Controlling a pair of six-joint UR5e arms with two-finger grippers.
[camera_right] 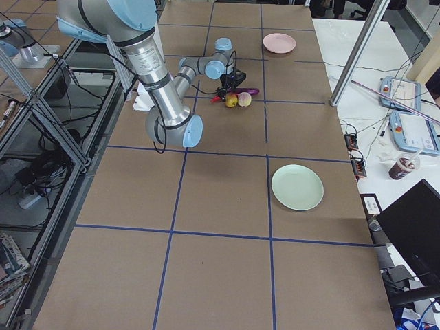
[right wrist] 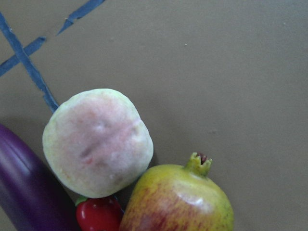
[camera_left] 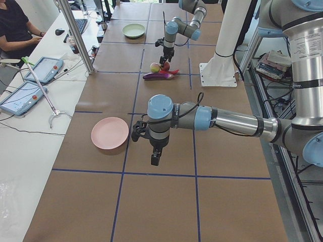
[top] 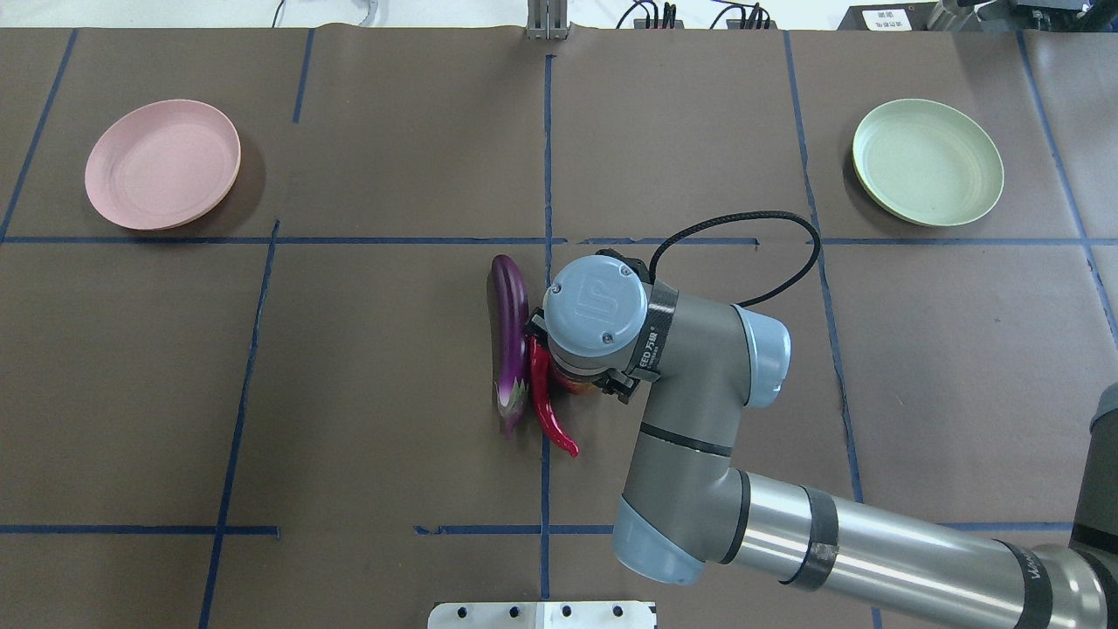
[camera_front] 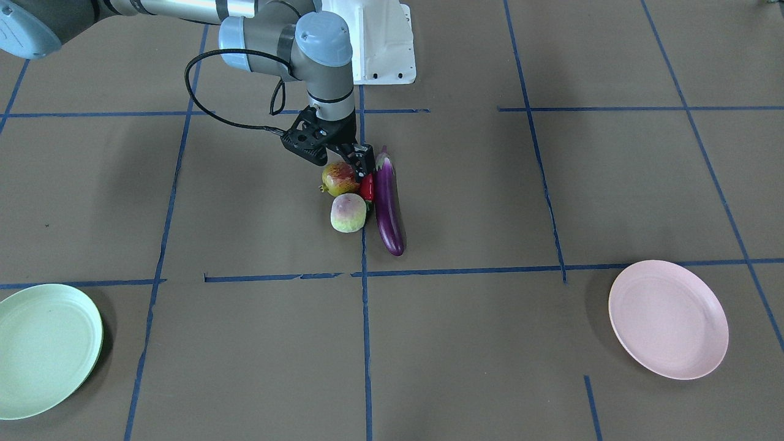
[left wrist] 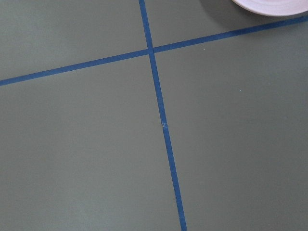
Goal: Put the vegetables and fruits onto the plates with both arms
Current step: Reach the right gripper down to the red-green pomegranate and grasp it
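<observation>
Nothing is plated yet. On the brown paper-covered desk (top: 349,393), the pale pink round plastic plate (top: 162,164), at ten o'clock from the produce, and the pale mint green round plastic plate (top: 928,162), at two o'clock, hold nothing. The long glossy purple eggplant (top: 509,323), green-and-pink peach-like fruit (camera_front: 348,213), red-and-yellow pomegranate-like fruit (camera_front: 340,177) and curved red chili pepper (top: 546,406) lie bunched mid-desk, all four left to move. The right claw (camera_front: 361,160) is down among them. The left claw (camera_left: 155,160) hangs near the pink plate. The right claw is wide open; I cannot tell the left claw's spread.
</observation>
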